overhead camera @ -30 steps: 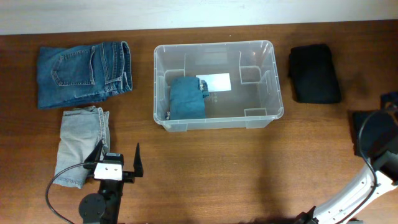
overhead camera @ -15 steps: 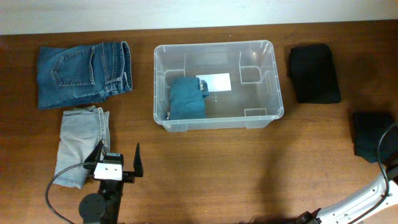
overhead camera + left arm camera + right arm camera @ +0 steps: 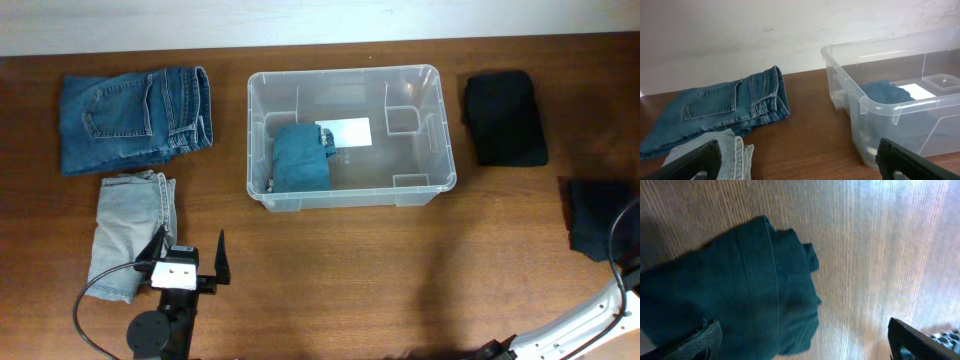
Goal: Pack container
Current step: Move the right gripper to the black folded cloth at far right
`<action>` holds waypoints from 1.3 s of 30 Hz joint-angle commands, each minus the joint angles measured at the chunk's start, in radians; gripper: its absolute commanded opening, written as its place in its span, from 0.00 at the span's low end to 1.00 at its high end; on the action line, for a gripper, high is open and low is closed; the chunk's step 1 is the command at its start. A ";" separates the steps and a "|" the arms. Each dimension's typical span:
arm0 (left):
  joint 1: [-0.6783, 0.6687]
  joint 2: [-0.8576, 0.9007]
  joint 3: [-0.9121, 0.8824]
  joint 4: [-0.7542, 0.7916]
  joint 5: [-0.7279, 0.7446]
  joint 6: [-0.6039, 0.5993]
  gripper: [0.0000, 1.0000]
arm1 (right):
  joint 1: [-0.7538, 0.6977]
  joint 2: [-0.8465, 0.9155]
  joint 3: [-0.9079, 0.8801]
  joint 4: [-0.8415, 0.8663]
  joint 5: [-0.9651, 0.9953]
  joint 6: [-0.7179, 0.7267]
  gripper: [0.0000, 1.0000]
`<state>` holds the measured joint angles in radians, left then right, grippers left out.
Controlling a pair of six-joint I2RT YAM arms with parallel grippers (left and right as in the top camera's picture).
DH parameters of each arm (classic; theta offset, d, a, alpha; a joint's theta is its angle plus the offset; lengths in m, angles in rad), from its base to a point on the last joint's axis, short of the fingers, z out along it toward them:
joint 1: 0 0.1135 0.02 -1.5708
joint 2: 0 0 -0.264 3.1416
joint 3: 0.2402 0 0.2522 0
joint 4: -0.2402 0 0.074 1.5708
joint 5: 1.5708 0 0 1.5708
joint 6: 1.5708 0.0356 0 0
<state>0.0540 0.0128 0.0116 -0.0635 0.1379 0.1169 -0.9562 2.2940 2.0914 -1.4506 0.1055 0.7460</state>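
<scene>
The clear container (image 3: pixel 440 120) stands at the table's middle back, with a white label (image 3: pixel 348 131) on its base and a folded teal garment (image 3: pixel 300 157) in its left part. It also shows in the left wrist view (image 3: pixel 875 102). My left gripper (image 3: pixel 190 247) is open and empty near the front left, beside folded light grey jeans (image 3: pixel 128 230); its fingers (image 3: pixel 797 167) frame bare table. My right gripper (image 3: pixel 807 345) is open above a folded dark garment (image 3: pixel 740 290), which lies at the right edge (image 3: pixel 595 212). Both arms show overhead.
Folded blue jeans (image 3: pixel 135 115) lie at the back left and show in the left wrist view (image 3: pixel 720 112). A folded black garment (image 3: pixel 505 118) lies right of the container. The wall runs along the table's far edge.
The right arm has pulled back toward the right edge, uncovering the dark garment there. The left arm has not moved.
</scene>
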 commanded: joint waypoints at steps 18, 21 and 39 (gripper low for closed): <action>0.008 -0.006 -0.003 -0.005 -0.007 0.013 0.99 | -0.006 -0.009 -0.319 0.309 -0.124 -0.089 0.99; 0.008 -0.006 -0.003 -0.005 -0.007 0.013 0.99 | -0.006 -0.009 -0.351 0.346 -0.129 -0.107 0.99; 0.008 -0.006 -0.003 -0.005 -0.007 0.012 0.99 | -0.005 -0.009 -0.474 0.498 -0.234 -0.144 0.95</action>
<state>0.0540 0.0128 0.0116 -0.0635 0.1379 0.1165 -0.9833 2.2196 1.6718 -0.9630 -0.1131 0.6006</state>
